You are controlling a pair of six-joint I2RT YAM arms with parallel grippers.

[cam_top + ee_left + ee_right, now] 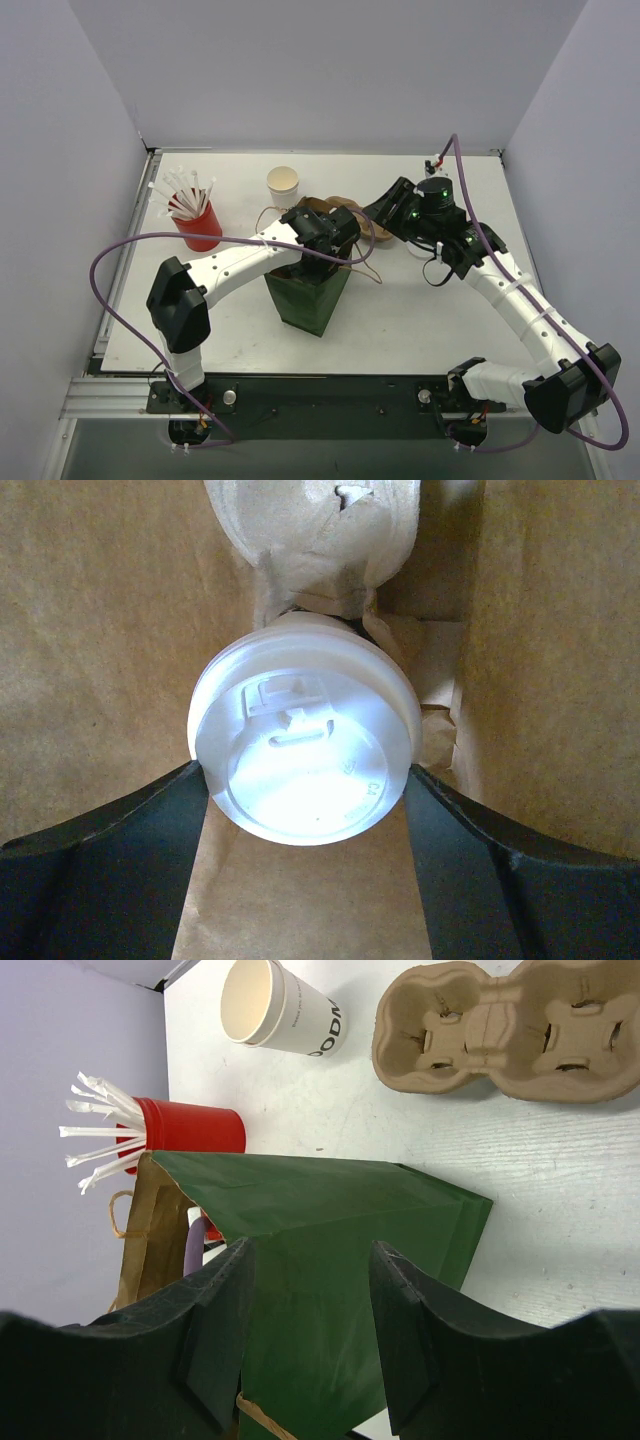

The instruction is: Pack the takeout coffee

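Note:
The takeout coffee (303, 735), a small white cup with a round white lid, shows only in the left wrist view, down inside the paper bag, whose brown inner walls (100, 630) surround it. My left gripper (305, 800) reaches into the top of the green bag (305, 295), and its black fingers (150, 830) press on both sides of the lid. My right gripper (310, 1340) is open beside the bag's green outer wall (330, 1220), with the jaws apart and nothing between them. In the top view it (365, 222) hovers at the bag's upper right.
A lidless white cup (284, 185) stands behind the bag. A red cup of white straws (198, 225) stands to the left. A pulp cup carrier (500, 1030) lies on the table behind the bag. Some crumpled paper sits above the coffee inside the bag.

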